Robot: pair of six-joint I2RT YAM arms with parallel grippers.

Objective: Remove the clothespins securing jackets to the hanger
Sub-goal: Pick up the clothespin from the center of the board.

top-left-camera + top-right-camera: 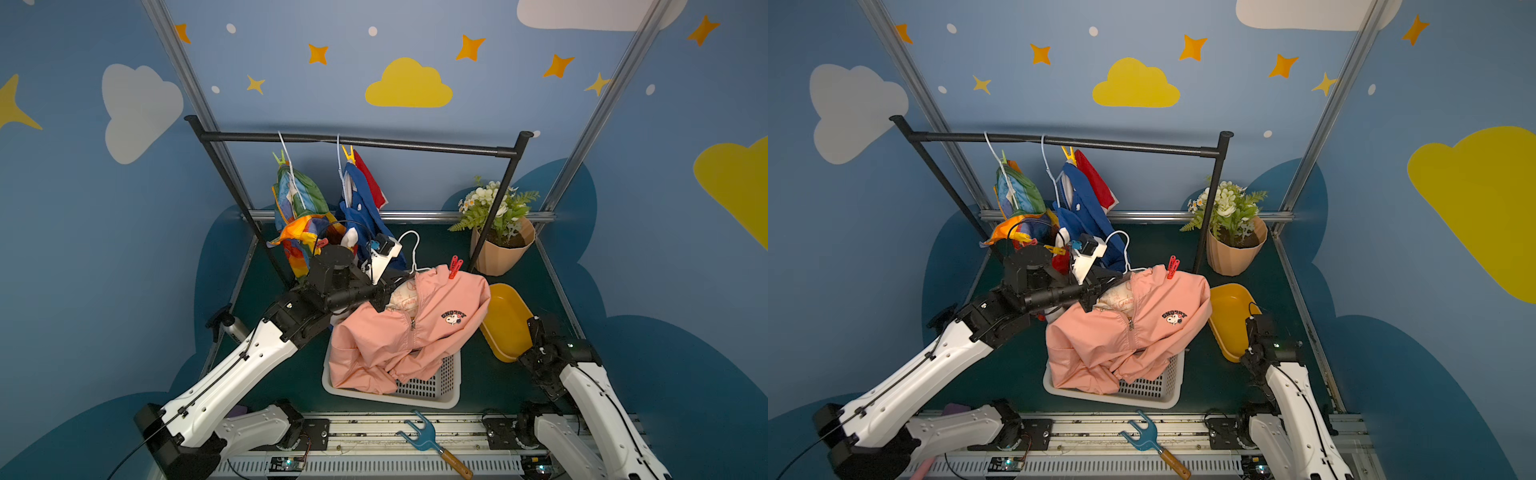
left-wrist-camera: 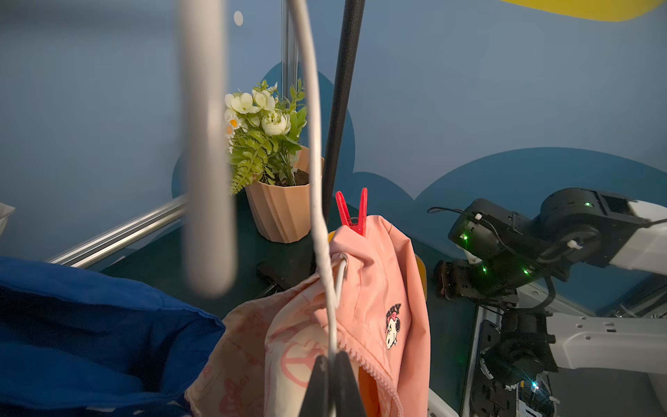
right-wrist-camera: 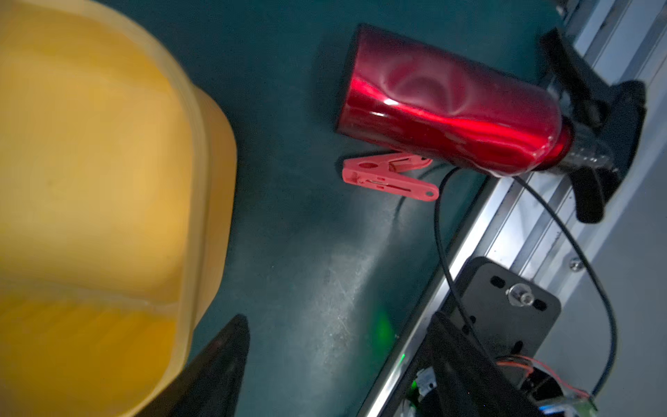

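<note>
- The room has blue walls [image 1: 291,104] with yellow clouds and stars. The ground is a dark green table [image 1: 490,386].
- A black rail [image 1: 357,143] runs across the upper middle of both top views.
- The rainbow jacket [image 1: 299,199] hangs from the rail, a bit left of the middle. A green clothespin [image 1: 280,159] sits at its top.
- The blue jacket [image 1: 361,208], with red and white on it, hangs just beside it. A yellow clothespin [image 1: 348,153] sits at its top.
- A small red thing [image 1: 320,243] low on the rainbow jacket may be one more clothespin. It is too small to be sure.
- The pink jacket [image 1: 399,332] lies draped over the white basket [image 1: 428,390] in the middle of the frame. It is on a white hanger [image 1: 409,249].
- A red clothespin [image 1: 454,267] stands up on the pink jacket's shoulder, near the flower pot [image 1: 498,249].
- The left gripper [image 2: 331,364] has its jaws squeezed tight on the thin wire of the white hanger, just above the pink jacket.
- The right gripper [image 3: 339,325] is at the lower right of the top views, next to the yellow tub [image 1: 505,320]. Its jaws are wide apart with nothing in them.
- A pink clothespin [image 3: 386,177] lies flat on the green table. It is right beside a red bottle [image 3: 451,108] that lies on its side.
</note>
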